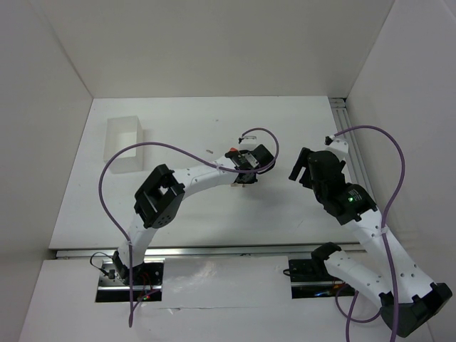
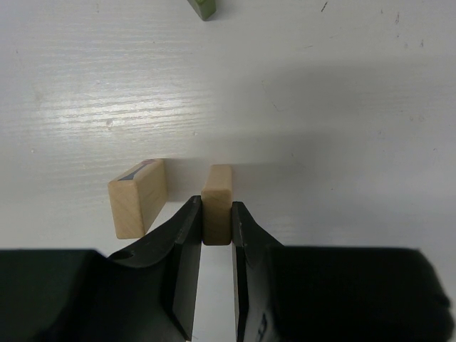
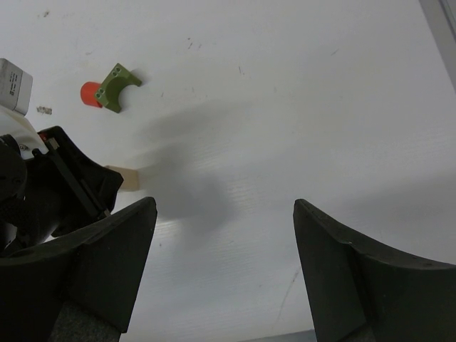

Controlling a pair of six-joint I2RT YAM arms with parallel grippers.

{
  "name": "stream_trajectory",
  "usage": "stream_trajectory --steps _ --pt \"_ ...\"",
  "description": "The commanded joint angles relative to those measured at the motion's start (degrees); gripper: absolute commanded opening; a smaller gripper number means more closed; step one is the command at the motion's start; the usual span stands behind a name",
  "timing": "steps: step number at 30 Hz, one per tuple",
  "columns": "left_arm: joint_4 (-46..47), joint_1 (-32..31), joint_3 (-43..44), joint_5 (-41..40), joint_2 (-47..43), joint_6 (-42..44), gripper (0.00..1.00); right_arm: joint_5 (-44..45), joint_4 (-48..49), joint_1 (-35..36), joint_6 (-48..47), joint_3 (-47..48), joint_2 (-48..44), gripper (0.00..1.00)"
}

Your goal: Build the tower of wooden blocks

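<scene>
My left gripper [image 2: 216, 214] is shut on a pale tan upright block [image 2: 216, 187] that stands on the white table. A second tan block [image 2: 137, 198] stands just to its left, apart from it. Only a corner of the dark green block [image 2: 204, 7] shows at the far edge of the left wrist view. From the right wrist, that same piece is a green arch block [image 3: 114, 87] lying against a red piece [image 3: 90, 93]. My right gripper [image 3: 224, 206] hangs open over bare table, to the right of the left gripper [image 1: 242, 178]. No stacked tower shows.
A white rectangular box [image 1: 123, 142] stands at the back left of the table [image 1: 185, 121]. White walls enclose the table on three sides. A metal rail [image 1: 354, 142] runs along the right edge. Purple cables loop over both arms.
</scene>
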Motion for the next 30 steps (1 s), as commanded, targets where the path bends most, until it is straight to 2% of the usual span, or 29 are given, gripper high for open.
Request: stream_trajectory --steps 1,5,9,11,16,17,25,30 --pt "-3.05 -0.44 0.73 2.51 1.12 0.47 0.23 0.60 0.49 -0.02 0.64 0.07 -0.91 0.85" --pt "-3.05 -0.44 1.26 2.51 1.64 0.47 0.30 0.07 0.49 -0.02 0.64 -0.46 -0.91 0.85" --pt "-3.05 -0.44 1.26 3.04 1.65 0.47 0.33 -0.45 1.02 -0.02 0.64 -0.46 -0.38 0.85" --pt "-3.05 -0.44 1.26 3.04 1.65 0.99 0.40 -0.45 1.02 -0.02 0.64 -0.46 -0.38 0.85" --pt "-3.05 -0.44 1.79 3.04 2.17 0.99 0.44 -0.45 1.02 -0.02 0.64 -0.46 -0.38 0.85" --pt "-3.05 -0.44 1.79 3.56 2.17 0.99 0.49 -0.45 1.02 -0.02 0.64 -0.46 -0.38 0.85" --pt "-3.05 -0.44 1.79 3.57 2.17 0.99 0.49 -0.45 1.02 -0.02 0.64 -0.46 -0.38 0.85" --pt "-3.05 -0.44 1.79 3.04 1.65 0.99 0.43 -0.45 1.02 -0.02 0.64 -0.46 -0.38 0.85"
